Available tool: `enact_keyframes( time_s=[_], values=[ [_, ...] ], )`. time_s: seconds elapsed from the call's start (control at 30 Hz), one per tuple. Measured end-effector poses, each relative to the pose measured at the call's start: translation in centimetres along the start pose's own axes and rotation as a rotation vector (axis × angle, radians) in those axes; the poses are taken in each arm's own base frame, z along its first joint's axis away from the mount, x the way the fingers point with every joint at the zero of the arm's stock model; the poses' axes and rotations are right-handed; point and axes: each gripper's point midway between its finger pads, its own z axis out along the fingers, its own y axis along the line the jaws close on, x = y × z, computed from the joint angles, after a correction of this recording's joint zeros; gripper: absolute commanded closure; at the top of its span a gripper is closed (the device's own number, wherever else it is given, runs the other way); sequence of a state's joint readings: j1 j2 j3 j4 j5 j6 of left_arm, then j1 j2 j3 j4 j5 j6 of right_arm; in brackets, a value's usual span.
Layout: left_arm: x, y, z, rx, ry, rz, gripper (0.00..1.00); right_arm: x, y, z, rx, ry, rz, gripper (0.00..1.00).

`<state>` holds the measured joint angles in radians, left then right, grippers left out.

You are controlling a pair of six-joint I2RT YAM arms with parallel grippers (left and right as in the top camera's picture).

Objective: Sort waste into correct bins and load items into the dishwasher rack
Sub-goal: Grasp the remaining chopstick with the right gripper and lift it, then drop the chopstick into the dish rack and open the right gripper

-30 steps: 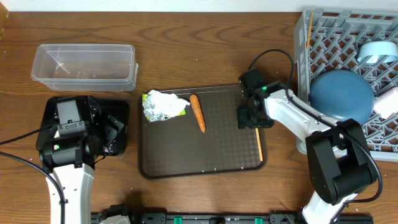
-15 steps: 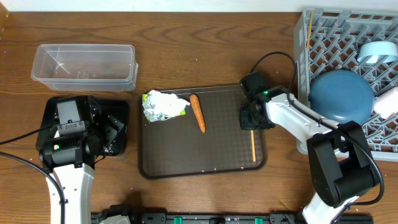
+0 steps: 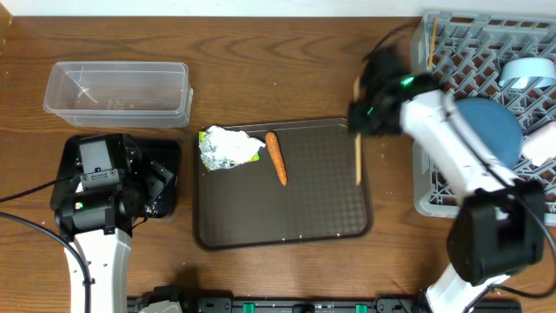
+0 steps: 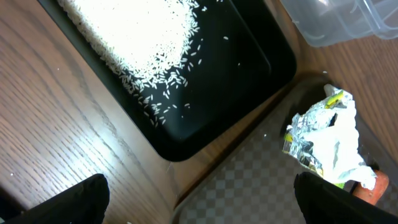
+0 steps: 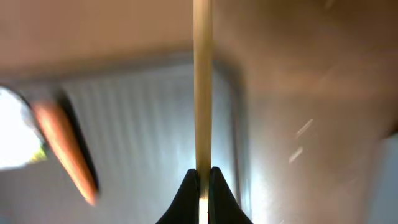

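Wood-grain worktop fills the overhead view, a dark brown serving tray at its middle. By that tray's far right corner the right arm stretches out, its right fingers pinching a chopstick above the tray's right side. Right of the tray stands the grey rack, holding a dark-blue bowl. On the tray's far left lie the wrapper and carrot. Left of the tray, the left arm bends over the black tray, with the clear tub beyond.

From the left wrist, the left fingers are spread wide over the tray's corner, and rice covers part of the black tray.

From the right wrist, all is blurred, and the fingers are pressed together on the chopstick.
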<state>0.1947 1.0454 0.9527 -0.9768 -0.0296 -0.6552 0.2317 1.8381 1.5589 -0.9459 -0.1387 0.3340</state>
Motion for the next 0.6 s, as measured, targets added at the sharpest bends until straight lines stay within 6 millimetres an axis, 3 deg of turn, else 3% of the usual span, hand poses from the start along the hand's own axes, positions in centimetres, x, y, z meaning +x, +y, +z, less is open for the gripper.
enact_keyframes(
  time_s=[0.13,0.23,0.4,0.6],
  values=[
    [0.0,0.0,0.0,0.000,0.000,0.000,0.02,-7.3,-3.4,-5.6,-0.010,-0.241,0.008,0.99],
    [0.0,0.0,0.0,0.000,0.000,0.000,0.02,-11.0,-6.7,-8.6,0.016,-0.386,0.011,0.99],
    [0.0,0.0,0.0,0.000,0.000,0.000,0.02,-14.0,-12.0,-10.8,0.082,-0.515,0.038,0.99],
    [0.0,0.0,0.0,0.000,0.000,0.000,0.02,-16.1,-14.8,-10.3,0.117,-0.578,0.048,0.97]
  ],
)
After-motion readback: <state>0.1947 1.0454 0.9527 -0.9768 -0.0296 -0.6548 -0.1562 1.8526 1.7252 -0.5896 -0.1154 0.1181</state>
